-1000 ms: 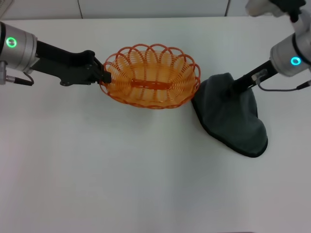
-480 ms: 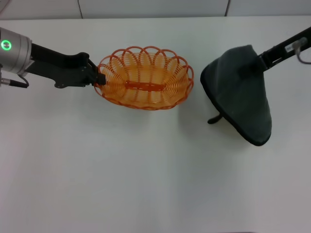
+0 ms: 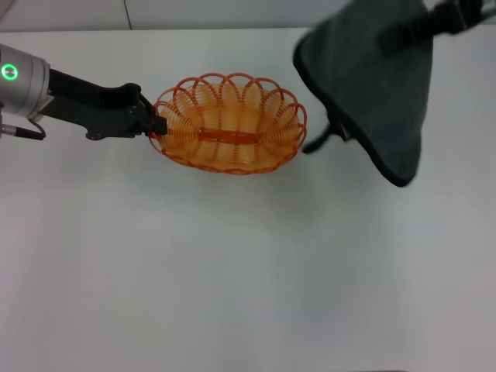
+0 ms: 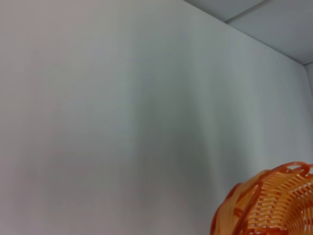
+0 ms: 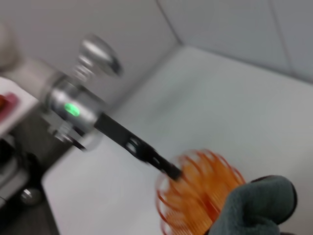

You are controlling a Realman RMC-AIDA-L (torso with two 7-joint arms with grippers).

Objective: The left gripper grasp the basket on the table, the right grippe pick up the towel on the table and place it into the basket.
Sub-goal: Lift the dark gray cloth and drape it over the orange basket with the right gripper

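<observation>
The orange wire basket (image 3: 229,124) stands on the white table (image 3: 232,271), and its rim also shows in the left wrist view (image 4: 274,205). My left gripper (image 3: 157,122) is shut on the basket's left rim. The dark grey towel (image 3: 372,85) hangs in the air to the right of the basket, held by its upper part in my right gripper (image 3: 399,32), which is shut on it. The towel's lower tip droops beside the basket's right edge, and a small dark strap dangles from it. In the right wrist view the towel (image 5: 254,205) hangs near the basket (image 5: 200,191).
The left arm (image 3: 70,93) reaches in from the left edge and also shows in the right wrist view (image 5: 73,107). The table's far edge meets a grey wall (image 3: 232,12). Bare white surface stretches in front of the basket.
My right gripper has lifted the towel off the table and carried it up and left toward the basket. The left gripper and basket shifted slightly left, then held still.
</observation>
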